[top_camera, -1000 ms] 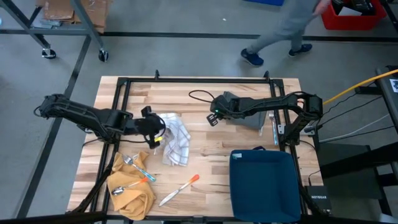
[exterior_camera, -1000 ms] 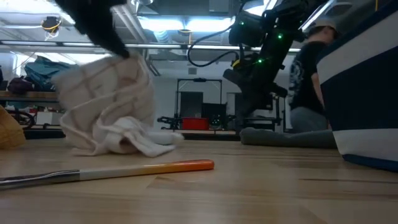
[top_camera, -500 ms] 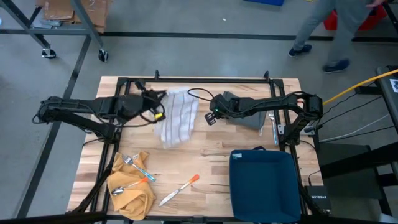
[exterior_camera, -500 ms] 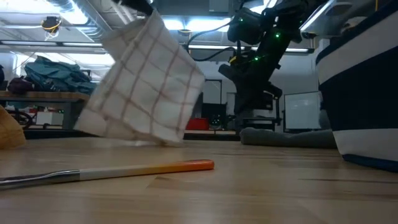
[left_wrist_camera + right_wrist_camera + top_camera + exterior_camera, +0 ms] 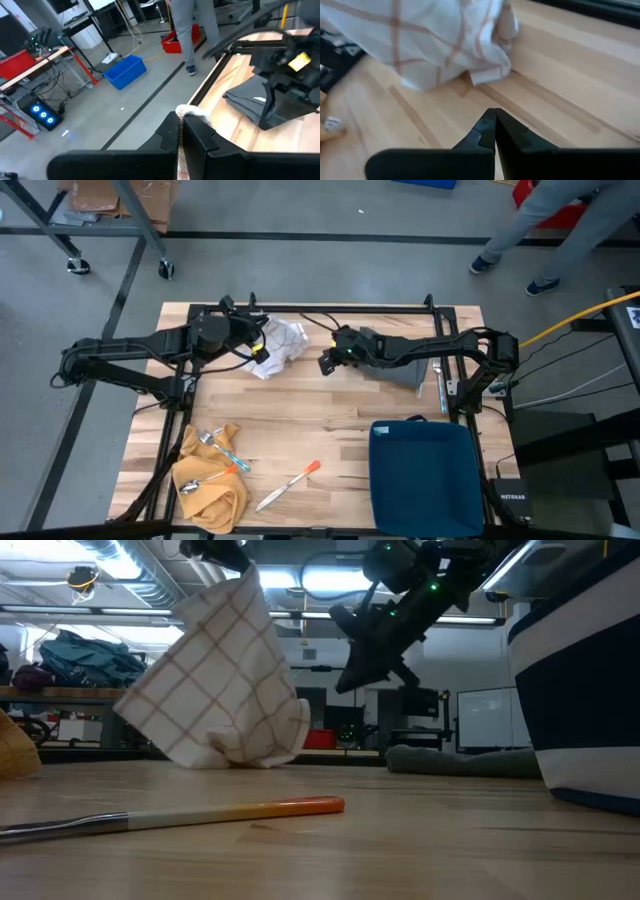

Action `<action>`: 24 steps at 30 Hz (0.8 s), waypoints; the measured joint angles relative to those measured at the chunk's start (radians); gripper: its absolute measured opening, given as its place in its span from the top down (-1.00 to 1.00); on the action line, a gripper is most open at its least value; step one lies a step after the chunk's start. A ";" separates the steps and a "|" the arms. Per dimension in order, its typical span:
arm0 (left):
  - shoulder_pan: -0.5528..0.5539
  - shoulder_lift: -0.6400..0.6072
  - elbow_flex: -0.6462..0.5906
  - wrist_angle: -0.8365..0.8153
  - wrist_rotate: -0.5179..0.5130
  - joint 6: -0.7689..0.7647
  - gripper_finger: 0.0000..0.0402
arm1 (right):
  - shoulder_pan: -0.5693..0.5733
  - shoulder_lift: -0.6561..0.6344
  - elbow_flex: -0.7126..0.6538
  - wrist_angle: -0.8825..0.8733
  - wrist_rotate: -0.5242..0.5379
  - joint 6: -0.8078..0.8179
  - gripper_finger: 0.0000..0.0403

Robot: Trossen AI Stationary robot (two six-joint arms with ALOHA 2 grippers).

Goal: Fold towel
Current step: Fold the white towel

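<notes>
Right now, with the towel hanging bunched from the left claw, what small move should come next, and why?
Probably open the right claw and bring it to a hanging corner of the checked towel. The left claw pinches it, the cloth droops bunched onto the table, and the right claw is shut beside it.

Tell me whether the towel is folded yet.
Not folded: the towel hangs bunched from the shut left pincer, its lower end crumpled on the table.

You see two dark arms w/ black cables along them; the left arm (image 5: pixel 130 360) has a yellow tag near its wrist. The right arm (image 5: pixel 430 350) shows small green lights in the low view.
</notes>
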 joint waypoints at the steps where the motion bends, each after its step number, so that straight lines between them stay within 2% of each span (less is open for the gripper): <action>1: 0.003 0.000 0.000 -0.003 0.000 0.000 0.99 | 0.000 0.000 0.000 0.010 0.000 0.000 0.95; 5: 0.008 0.000 0.000 0.011 0.051 0.033 0.99 | 0.000 0.000 0.000 0.014 0.001 0.000 0.95; 7: 0.008 0.000 0.000 0.053 0.136 0.018 0.99 | 0.000 0.000 0.000 0.013 0.013 0.000 0.95; 10: -0.001 0.000 0.000 0.145 0.324 -0.029 0.99 | 0.000 0.000 0.000 0.013 0.018 0.000 0.95; 12: -0.003 0.000 0.000 0.194 0.395 -0.035 0.99 | 0.000 0.000 0.000 0.013 0.018 0.000 0.95; 15: 0.005 0.000 0.000 0.234 0.402 -0.017 0.99 | 0.000 0.000 0.000 0.015 0.001 0.000 0.95; 24: 0.084 0.013 0.000 0.235 0.382 0.001 0.99 | 0.000 0.000 0.000 0.186 -0.319 -0.004 0.95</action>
